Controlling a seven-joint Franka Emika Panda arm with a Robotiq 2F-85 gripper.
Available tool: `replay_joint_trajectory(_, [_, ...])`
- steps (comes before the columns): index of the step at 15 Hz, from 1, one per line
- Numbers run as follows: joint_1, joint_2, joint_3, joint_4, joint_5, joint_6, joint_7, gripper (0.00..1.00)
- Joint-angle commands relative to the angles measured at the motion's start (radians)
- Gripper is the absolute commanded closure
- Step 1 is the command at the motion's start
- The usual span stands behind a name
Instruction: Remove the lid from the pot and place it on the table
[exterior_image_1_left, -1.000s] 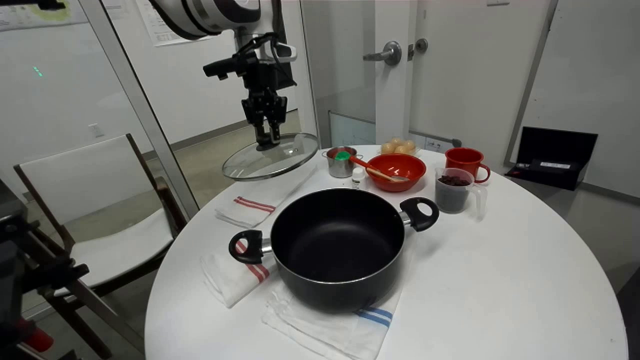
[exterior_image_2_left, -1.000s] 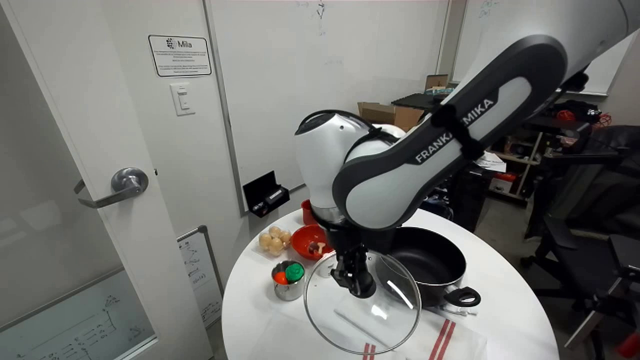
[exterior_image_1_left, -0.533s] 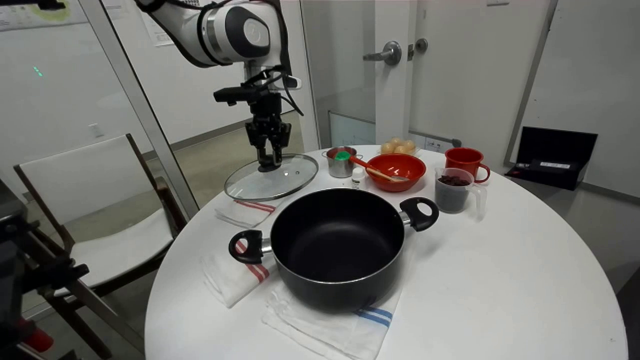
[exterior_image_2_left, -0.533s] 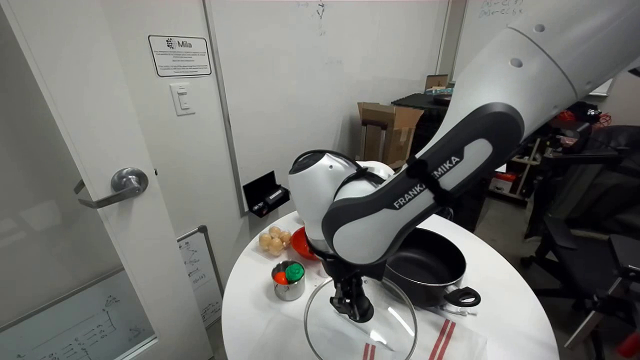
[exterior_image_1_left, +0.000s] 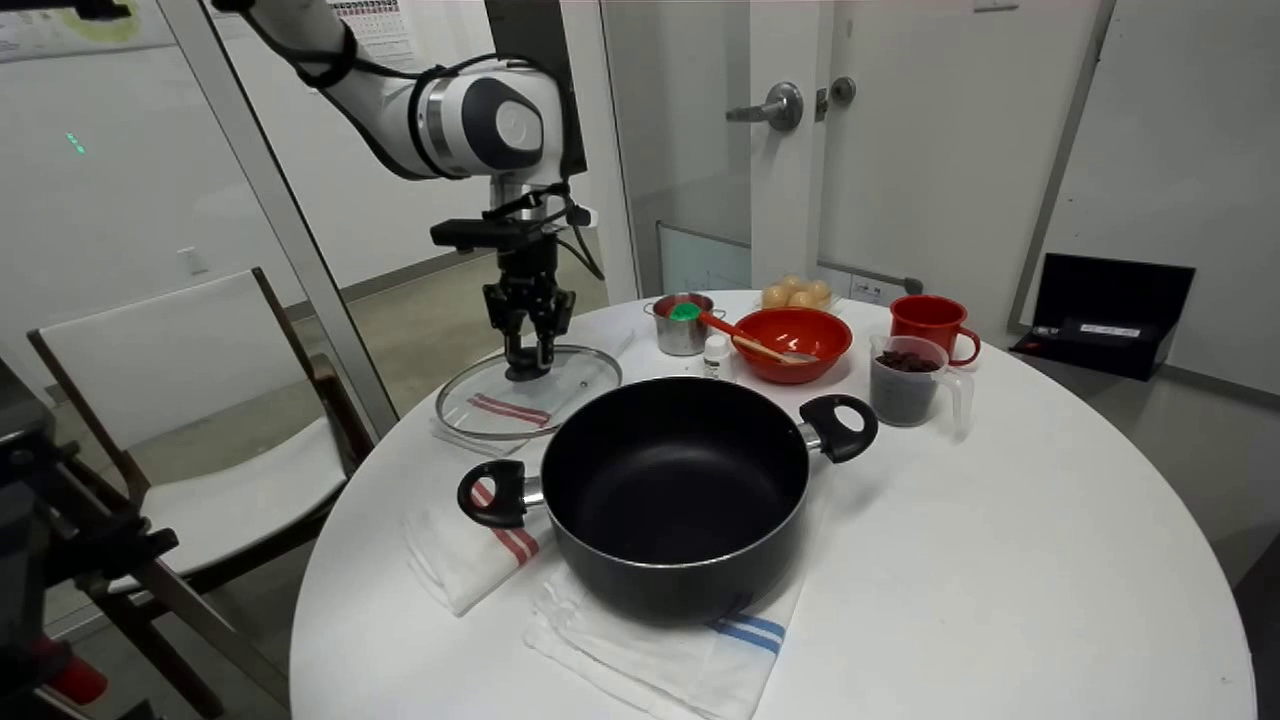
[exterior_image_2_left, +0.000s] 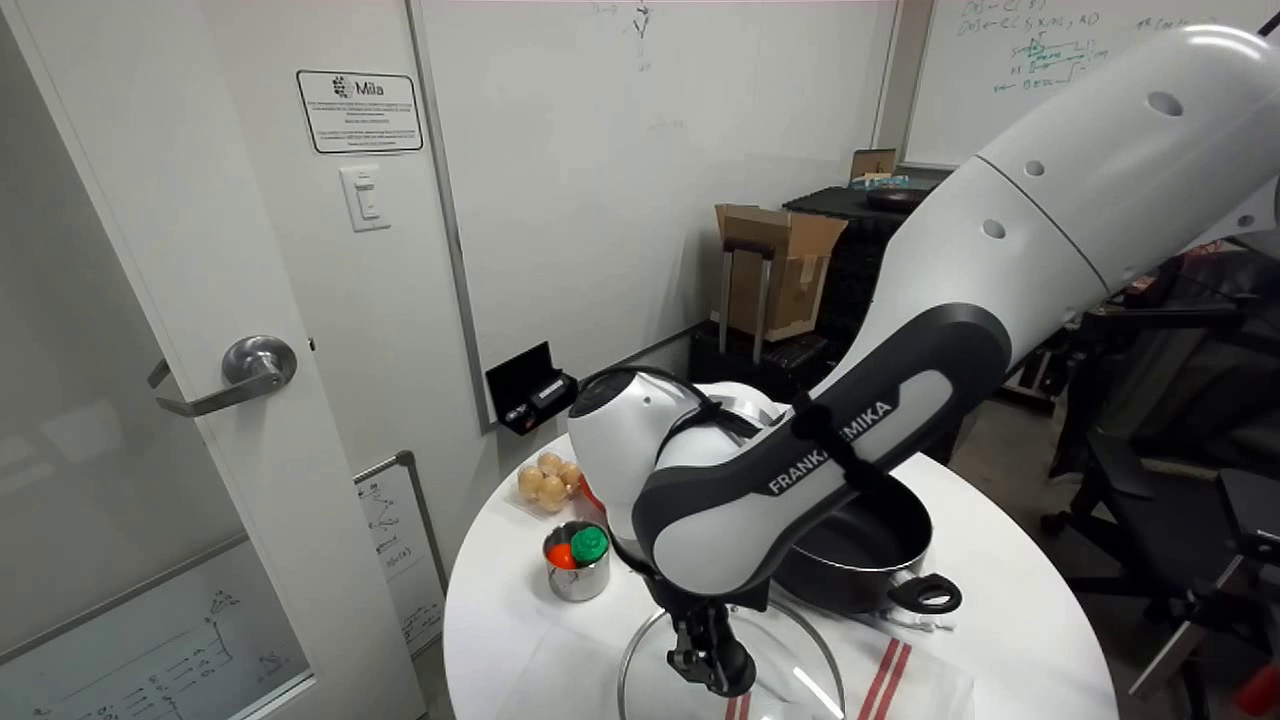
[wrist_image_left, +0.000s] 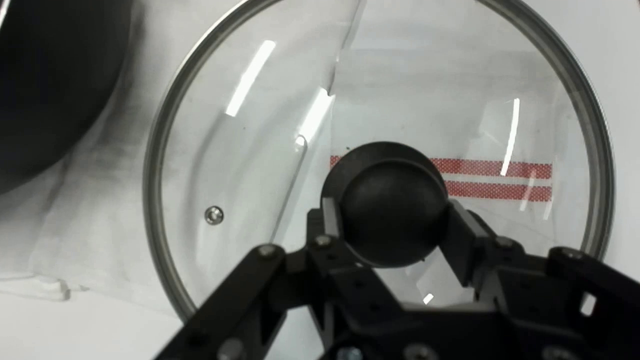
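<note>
My gripper (exterior_image_1_left: 529, 357) clamps lid (exterior_image_1_left: 555, 388) by knob (wrist_image_left: 392, 205); lid directly beneath, beside pot (exterior_image_1_left: 678, 490). Can't tell if touching table (exterior_image_1_left: 980, 550).

In an exterior view the camera looks down on the near counter (exterior_image_1_left: 1000, 560); in an exterior view, farther off, it faces a whiteboard (exterior_image_2_left: 650, 180). Both share pot (exterior_image_1_left: 680, 490) and lid (exterior_image_1_left: 535, 395). The wrist view looks down, close over the lid, pot at ten o'clock.
</note>
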Motion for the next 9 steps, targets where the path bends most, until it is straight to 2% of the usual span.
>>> replay_joint_trajectory(1, [0.0, 0.064, 0.003, 0.102, 0.02, -0.052, -0.024, 0.75])
replay_joint_trajectory(6, [-0.004, 0.132, -0.009, 0.156, 0.03, -0.048, 0.014, 0.75])
replay_joint_trajectory(9, [-0.016, 0.127, -0.003, 0.15, 0.041, -0.039, 0.037, 0.75])
